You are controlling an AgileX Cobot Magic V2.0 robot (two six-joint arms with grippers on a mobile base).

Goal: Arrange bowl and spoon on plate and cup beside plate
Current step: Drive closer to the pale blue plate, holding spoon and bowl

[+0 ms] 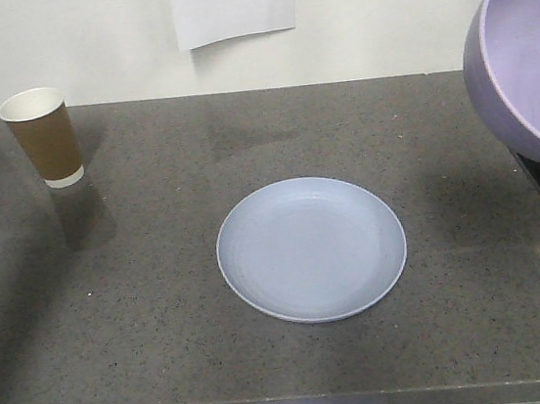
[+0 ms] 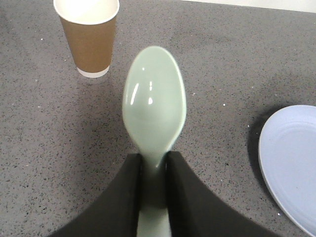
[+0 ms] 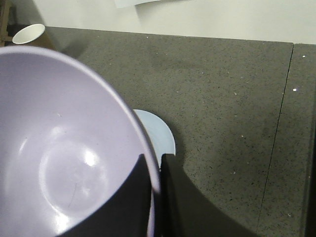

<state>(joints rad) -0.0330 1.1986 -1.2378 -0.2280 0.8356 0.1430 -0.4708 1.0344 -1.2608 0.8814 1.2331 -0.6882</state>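
A dark speckled counter (image 1: pixel 161 274) filled the front view. Behind it was a pale wall, with a sheet of white paper (image 1: pixel 233 4) hanging at the top centre. The round pale blue-lavender plate (image 1: pixel 311 249) lay flat near the middle of the frame. The brown paper cup (image 1: pixel 43 137) stood upright in the upper left, well apart from the plate. At the upper right edge the lavender bowl (image 1: pixel 529 62) hung above the counter, tilted so its inside faced the camera — only partly in frame.

In the left wrist view, the left gripper (image 2: pixel 153 163) was clamped on the neck of the mint-green spoon (image 2: pixel 154 103). The spoon's oval head pointed toward the top of the frame. The cup sat at the upper left and the plate's edge at the right.

In the right wrist view, the right gripper (image 3: pixel 157 170) pinched the bowl's rim — one dark finger inside, one outside. The bowl filled the left of the frame, and a sliver of the plate showed past its rim near the centre.
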